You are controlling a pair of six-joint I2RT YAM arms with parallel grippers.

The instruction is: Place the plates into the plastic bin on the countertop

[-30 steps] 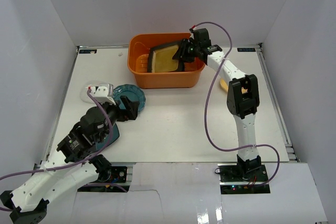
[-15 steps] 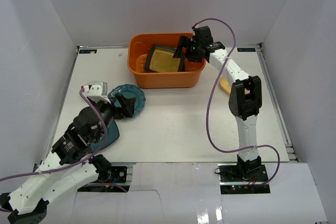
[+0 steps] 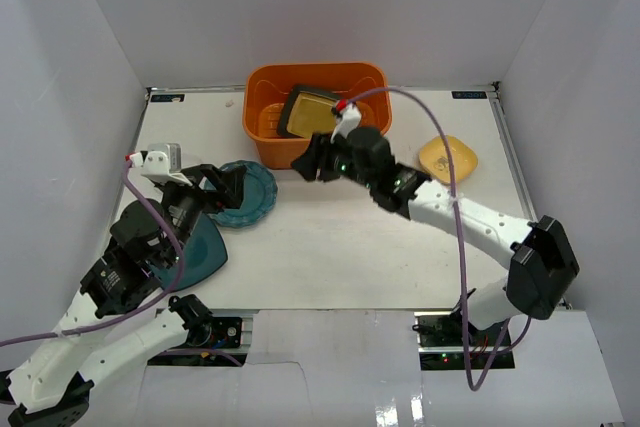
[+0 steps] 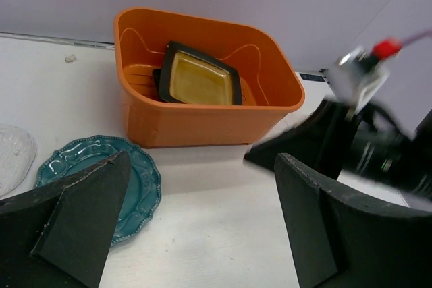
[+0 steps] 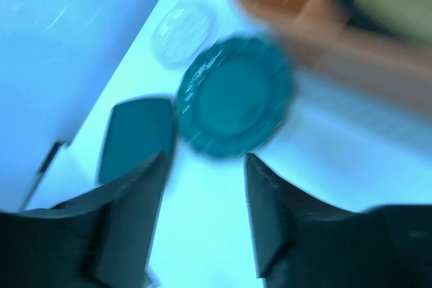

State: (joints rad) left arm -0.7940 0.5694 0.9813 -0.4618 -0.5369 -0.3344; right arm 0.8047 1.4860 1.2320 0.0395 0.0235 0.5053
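Where the fixed overhead camera looks down, the large orange rectangular plastic bin (image 3: 268, 147) sits at the far middle of the flat white countertop (image 3: 330, 247). A dark square plate with a gold centre (image 3: 308, 112) lies tilted inside it. The right gripper (image 3: 308, 163) hangs just in front of the bin's near wall, its arm stretched leftward across the table. Its jaws stand apart with nothing between them. A small yellow plate (image 3: 448, 158) rests to the far right, well apart from the bin. The teal round scalloped plate (image 3: 250, 197) lies near and left of the bin. The left gripper (image 3: 225, 185) hovers over its left edge, spread wide and empty. A dark teal square plate (image 3: 205, 247) shows nearer still, partly under the left arm.

From the left wrist, the left gripper (image 4: 201, 160) is fully parted and holds nothing. Between its fingers appear the bin (image 4: 202, 123) with the gold-centred plate (image 4: 201, 79) leaning inside and the scalloped plate (image 4: 101, 180) at lower left. A small clear plate (image 4: 12, 160) sits at the left edge.

From the right wrist, everything is blurred. The right gripper (image 5: 204, 160) is parted and empty to the right of the scalloped plate (image 5: 233, 96). The clear plate (image 5: 182, 28), the square teal plate (image 5: 135, 136) and the bin (image 5: 290, 5) lie around it.
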